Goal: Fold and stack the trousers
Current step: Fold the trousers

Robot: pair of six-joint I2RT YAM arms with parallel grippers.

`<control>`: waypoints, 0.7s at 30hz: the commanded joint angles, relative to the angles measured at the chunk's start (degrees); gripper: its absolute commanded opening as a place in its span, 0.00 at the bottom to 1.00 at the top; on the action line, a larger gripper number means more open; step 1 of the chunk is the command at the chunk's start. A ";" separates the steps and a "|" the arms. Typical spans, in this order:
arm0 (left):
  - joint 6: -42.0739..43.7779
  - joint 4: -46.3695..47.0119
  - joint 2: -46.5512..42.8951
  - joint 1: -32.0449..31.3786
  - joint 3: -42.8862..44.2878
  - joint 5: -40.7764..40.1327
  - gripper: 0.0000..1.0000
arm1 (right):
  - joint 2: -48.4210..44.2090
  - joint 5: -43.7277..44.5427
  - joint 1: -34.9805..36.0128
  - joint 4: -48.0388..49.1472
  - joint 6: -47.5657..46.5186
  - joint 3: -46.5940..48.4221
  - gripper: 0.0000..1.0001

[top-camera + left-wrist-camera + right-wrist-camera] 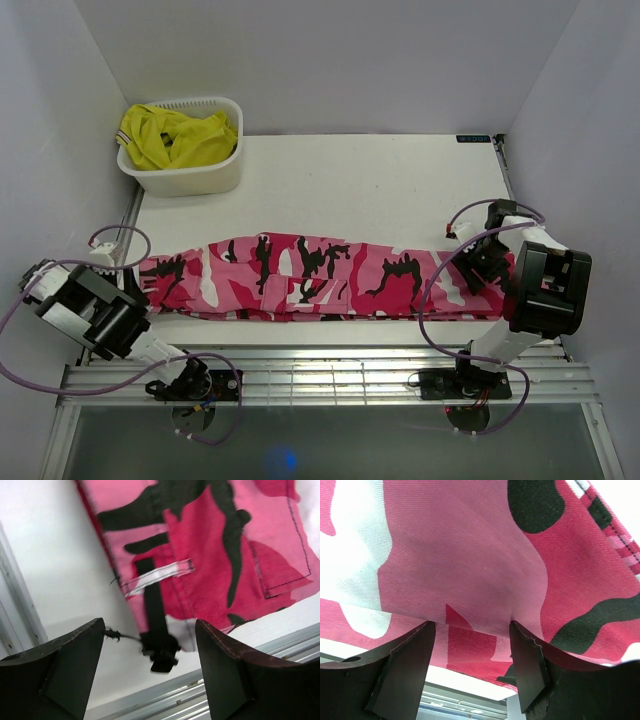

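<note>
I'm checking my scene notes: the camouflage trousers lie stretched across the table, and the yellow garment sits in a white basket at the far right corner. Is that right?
Not quite. The white basket holding the yellow garment stands at the far left corner of the table, as the top external view shows. The trousers do lie stretched across the table.

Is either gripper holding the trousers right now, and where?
Nothing is held: left gripper open, black strap at the trousers' end between its fingers; right gripper open against the other end.
</note>
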 commanded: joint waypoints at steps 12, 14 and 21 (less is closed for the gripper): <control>-17.30 -14.63 13.18 5.00 7.68 10.55 0.98 | -2.33 -0.10 -0.30 -2.71 -0.53 2.98 0.68; -20.04 -15.33 17.13 5.00 8.03 10.02 0.92 | -2.16 -0.10 -0.30 -2.89 -0.44 3.33 0.68; -32.34 -12.79 21.45 5.70 7.24 5.11 0.91 | -2.15 -0.10 -0.30 -3.33 -0.26 4.39 0.69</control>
